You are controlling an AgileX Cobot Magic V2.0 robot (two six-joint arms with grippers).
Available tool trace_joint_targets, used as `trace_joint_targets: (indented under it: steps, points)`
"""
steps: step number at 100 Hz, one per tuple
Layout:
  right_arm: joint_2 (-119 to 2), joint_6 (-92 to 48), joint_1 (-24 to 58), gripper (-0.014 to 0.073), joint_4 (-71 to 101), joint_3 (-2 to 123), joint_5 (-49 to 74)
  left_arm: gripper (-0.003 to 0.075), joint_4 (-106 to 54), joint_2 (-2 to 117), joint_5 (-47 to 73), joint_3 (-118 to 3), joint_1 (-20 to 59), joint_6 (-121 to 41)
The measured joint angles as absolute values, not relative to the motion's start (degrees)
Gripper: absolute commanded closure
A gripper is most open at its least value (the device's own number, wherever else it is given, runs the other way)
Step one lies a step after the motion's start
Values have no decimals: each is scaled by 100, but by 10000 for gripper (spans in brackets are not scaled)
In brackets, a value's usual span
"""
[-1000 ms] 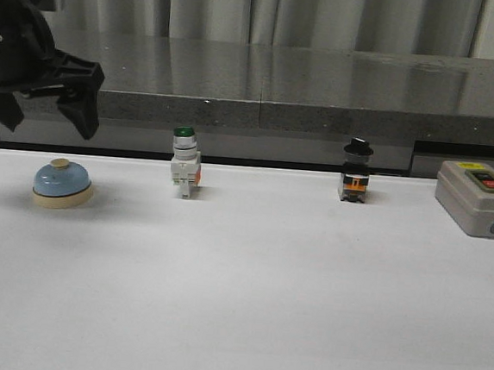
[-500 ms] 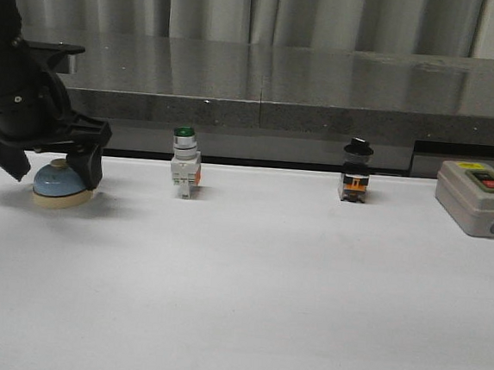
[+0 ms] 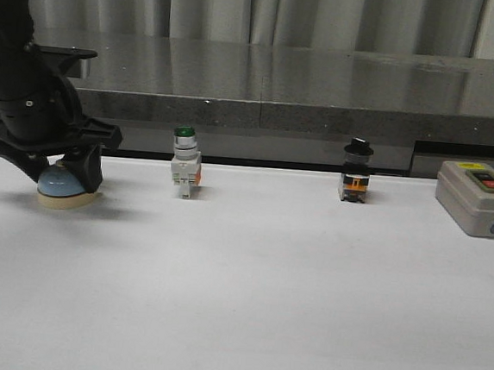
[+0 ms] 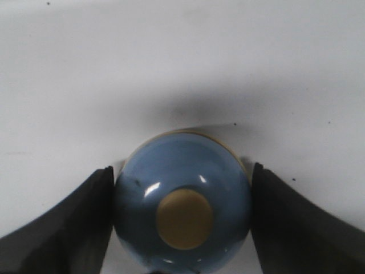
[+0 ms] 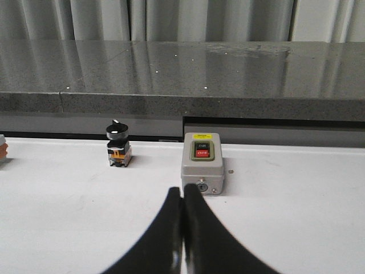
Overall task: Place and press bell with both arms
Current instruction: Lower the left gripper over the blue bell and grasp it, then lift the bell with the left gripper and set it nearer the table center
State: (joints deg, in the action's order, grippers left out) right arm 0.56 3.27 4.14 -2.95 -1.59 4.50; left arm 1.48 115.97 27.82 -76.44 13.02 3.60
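The light-blue bell with its cream base stands on the white table at the far left. My left gripper is down over it, one finger on each side. In the left wrist view the bell fills the space between the two black fingers, which press against its sides; its cream button faces the camera. My right gripper is shut and empty, well above the table in front of the grey box. The right arm is out of the front view.
A green-capped white switch stands right of the bell. A black-knobbed switch is right of centre. A grey box with a red button sits at the far right. A dark stone ledge runs behind the table.
My left gripper has come down from above the far-left table onto the bell, and its fingers have drawn in against the bell's sides. The bell has shifted slightly to the right.
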Motion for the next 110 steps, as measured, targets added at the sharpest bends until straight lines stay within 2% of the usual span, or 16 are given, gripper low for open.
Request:
trace_joint_targets:
  steps: [16,34,59,91,110]
  points:
    - [56,327,414,654,-295,-159,450,619,148,11413,3006,-7644,1302,360]
    - [56,327,414,654,-295,-159,450,619,148,10663,3272,-7644,1416,297]
    - [56,327,414,654,-295,-159,450,619,158,9853,3452,-7644,2124,273]
    - [56,327,414,654,-295,-159,450,618,147,10193,3371,-7644,3513,271]
    - [56,327,414,654,-295,-159,450,618,147,10673,3211,-7644,3856,271]
